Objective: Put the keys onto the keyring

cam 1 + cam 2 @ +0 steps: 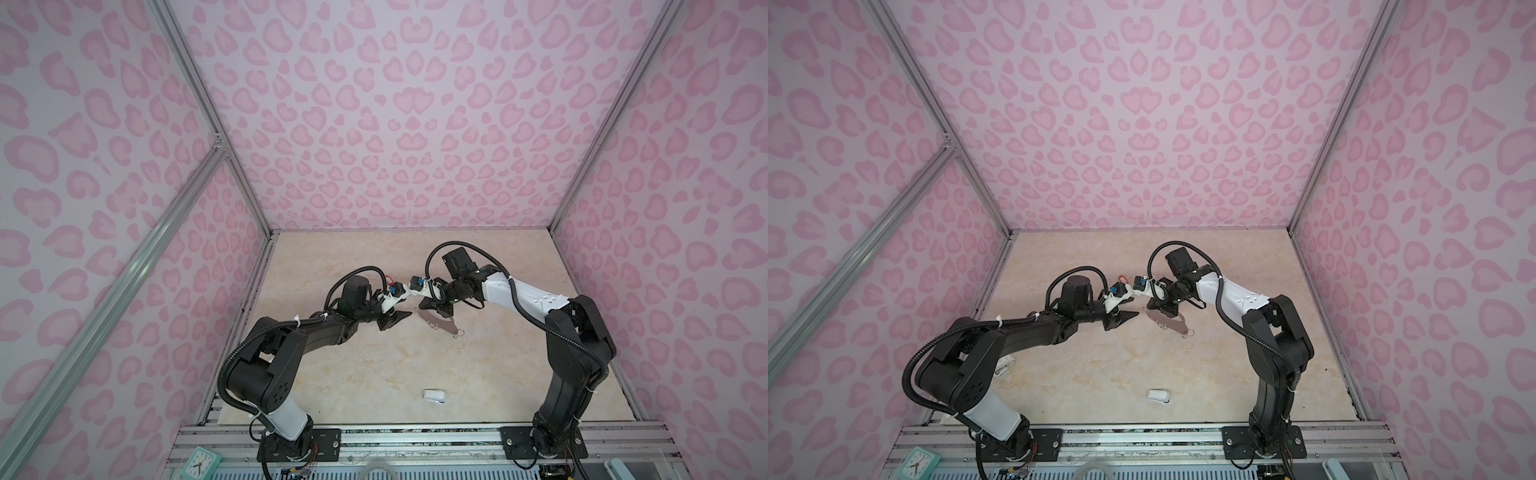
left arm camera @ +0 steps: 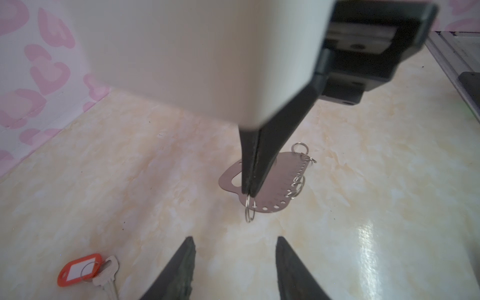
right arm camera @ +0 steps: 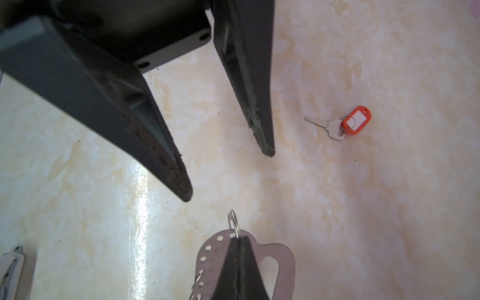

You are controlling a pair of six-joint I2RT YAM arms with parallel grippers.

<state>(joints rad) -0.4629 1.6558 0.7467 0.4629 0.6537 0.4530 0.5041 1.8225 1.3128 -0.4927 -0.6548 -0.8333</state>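
Top views, both of them, have the two arms leaning in over the pale marbled surface until their wrists nearly meet. The right hand is clenched on one end of the keyring, a flat grey-brown plate with a few wire rings along the edge facing the front. The left hand sits just beside that end, fingers parted and empty. Behind the left wrist, the key with the orange-red tag lies on the surface; only the tag shows. A small white rounded object lies well apart, near the front.

Left wrist view: the left hand shows two dark fingers spread with bare surface between them. Past them the right hand comes down, fingers pressed together on the keyring beside its oval cut-out. A wire ring hangs from the plate right at the fingertips. Whether the plate rests on the surface or is held off it, I cannot tell. The key with the orange-red tag lies flat off to one side, touched by nothing.

Right wrist view: the right hand is closed tight over the keyring, with a wire ring poking out past its tips. The left hand hangs opposite, released, near that ring but apart from it. The key with the orange-red tag lies alone on the surface beyond the left hand.
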